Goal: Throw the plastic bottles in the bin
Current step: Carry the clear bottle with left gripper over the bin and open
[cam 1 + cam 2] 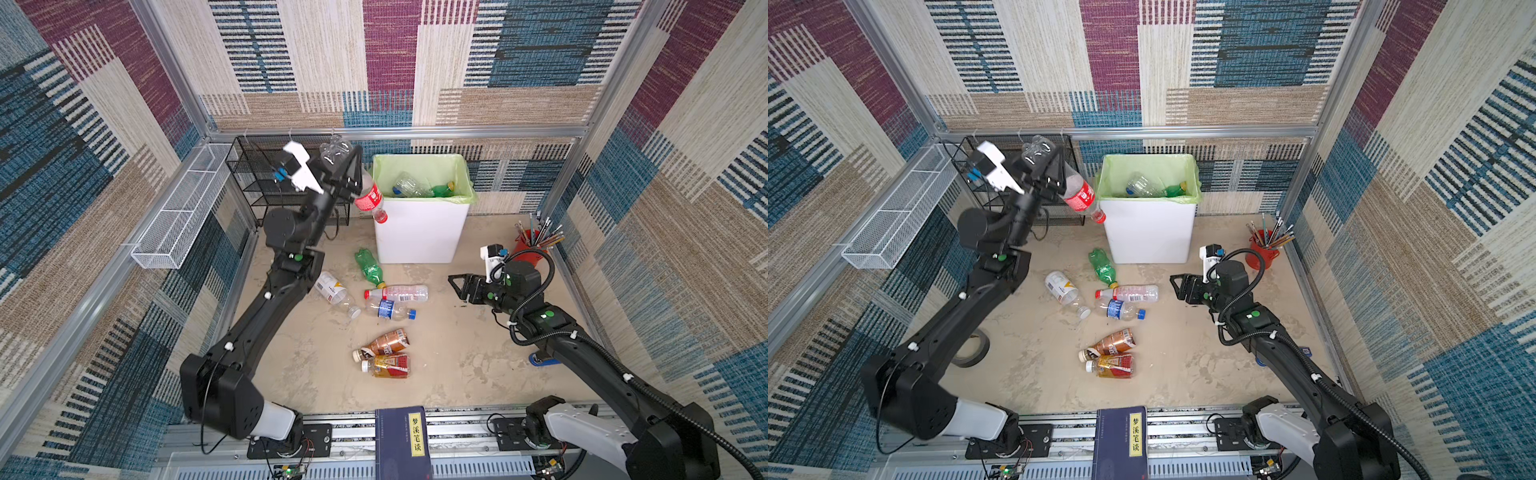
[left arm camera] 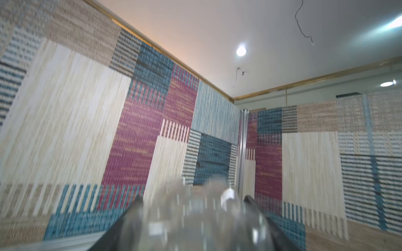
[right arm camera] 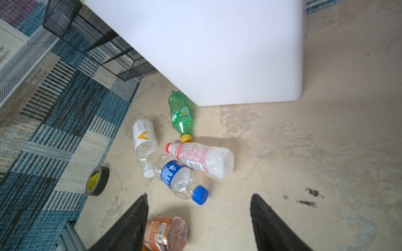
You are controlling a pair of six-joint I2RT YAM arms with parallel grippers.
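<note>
My left gripper (image 1: 353, 166) (image 2: 193, 196) is raised high, left of the bin (image 1: 419, 232), with its jaws spread. A clear red-label bottle (image 1: 368, 197) (image 2: 195, 217) lies between them, blurred, red cap down just outside the bin's left wall. Inside the bin lie a clear bottle (image 1: 409, 185) and a green one (image 1: 442, 189). On the floor are a green bottle (image 3: 181, 115), a white-label one (image 3: 143, 137), a red-cap one (image 3: 202, 158), a blue-label one (image 3: 176, 178) and two amber ones (image 1: 386, 343) (image 1: 388, 365). My right gripper (image 1: 455, 286) (image 3: 199, 194) hovers open and empty beside them.
A black mesh rack (image 1: 266, 174) stands behind the left arm. A white wire basket (image 1: 183, 212) hangs on the left wall. A red cup of pencils (image 1: 530, 249) is at the back right, a tape roll (image 1: 973, 349) at the left, a book (image 1: 405, 440) at the front edge.
</note>
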